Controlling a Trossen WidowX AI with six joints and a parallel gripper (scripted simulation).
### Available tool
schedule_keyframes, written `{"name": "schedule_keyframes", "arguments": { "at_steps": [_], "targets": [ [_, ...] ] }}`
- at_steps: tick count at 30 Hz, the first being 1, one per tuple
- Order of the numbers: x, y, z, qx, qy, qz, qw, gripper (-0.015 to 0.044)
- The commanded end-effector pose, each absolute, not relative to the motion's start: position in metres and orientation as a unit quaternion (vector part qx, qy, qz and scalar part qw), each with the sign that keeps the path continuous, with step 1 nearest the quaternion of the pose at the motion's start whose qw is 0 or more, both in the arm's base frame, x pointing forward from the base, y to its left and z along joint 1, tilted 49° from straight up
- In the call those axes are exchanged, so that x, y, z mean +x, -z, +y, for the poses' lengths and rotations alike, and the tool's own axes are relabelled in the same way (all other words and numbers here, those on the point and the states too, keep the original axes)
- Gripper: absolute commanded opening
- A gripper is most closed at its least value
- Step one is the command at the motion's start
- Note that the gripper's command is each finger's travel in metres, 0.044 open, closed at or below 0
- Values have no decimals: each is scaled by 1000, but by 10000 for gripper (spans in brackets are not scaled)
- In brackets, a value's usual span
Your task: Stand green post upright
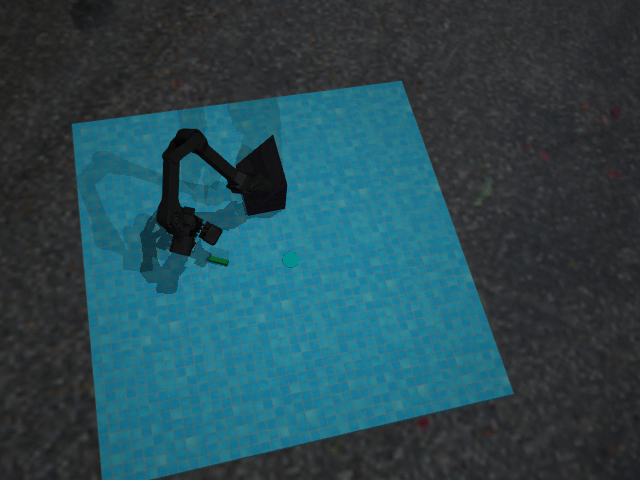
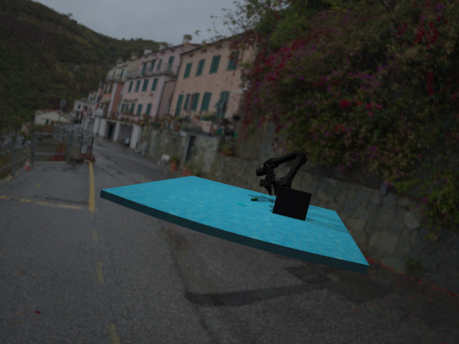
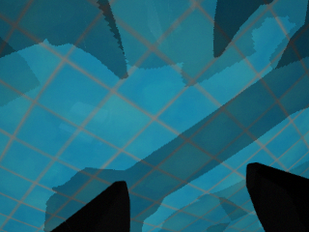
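The green post (image 1: 219,260) (image 2: 254,199) lies on its side on the blue tiled table. The flat cyan circle (image 1: 290,259) (image 2: 242,204) is to the right of the post in the top view, a short way off, with nothing on it. My gripper (image 3: 188,184) (image 2: 272,190) is open about halfway, with nothing between its fingers. It hangs above the table, up and left of the post in the top view, where its fingertips are hard to make out. The wrist view shows only tiles and shadows; post and circle are out of that view.
The blue tiled table (image 1: 361,335) (image 2: 185,196) carries a dark angular block (image 1: 268,178) (image 2: 292,203) that is the arm's base. The block stands up and right of the post in the top view. Arm shadows fall across the tiles near the post.
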State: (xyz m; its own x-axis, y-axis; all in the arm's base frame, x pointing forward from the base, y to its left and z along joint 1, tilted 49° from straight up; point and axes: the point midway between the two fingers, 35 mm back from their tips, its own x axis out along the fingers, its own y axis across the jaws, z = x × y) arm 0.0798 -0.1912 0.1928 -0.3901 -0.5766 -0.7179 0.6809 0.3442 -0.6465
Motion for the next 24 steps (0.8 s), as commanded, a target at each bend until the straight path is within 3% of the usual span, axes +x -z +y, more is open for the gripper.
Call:
{"name": "schedule_keyframes", "arguments": {
  "at_steps": [1,8,16,24],
  "targets": [
    [105,-192,-183,-67,466,673,570,233],
    [154,-189,-154,-302,222,746,550,233],
    [200,-186,-105,-548,-47,720,423,233],
    [204,-184,-102,-566,-69,713,408,233]
  ]
}}
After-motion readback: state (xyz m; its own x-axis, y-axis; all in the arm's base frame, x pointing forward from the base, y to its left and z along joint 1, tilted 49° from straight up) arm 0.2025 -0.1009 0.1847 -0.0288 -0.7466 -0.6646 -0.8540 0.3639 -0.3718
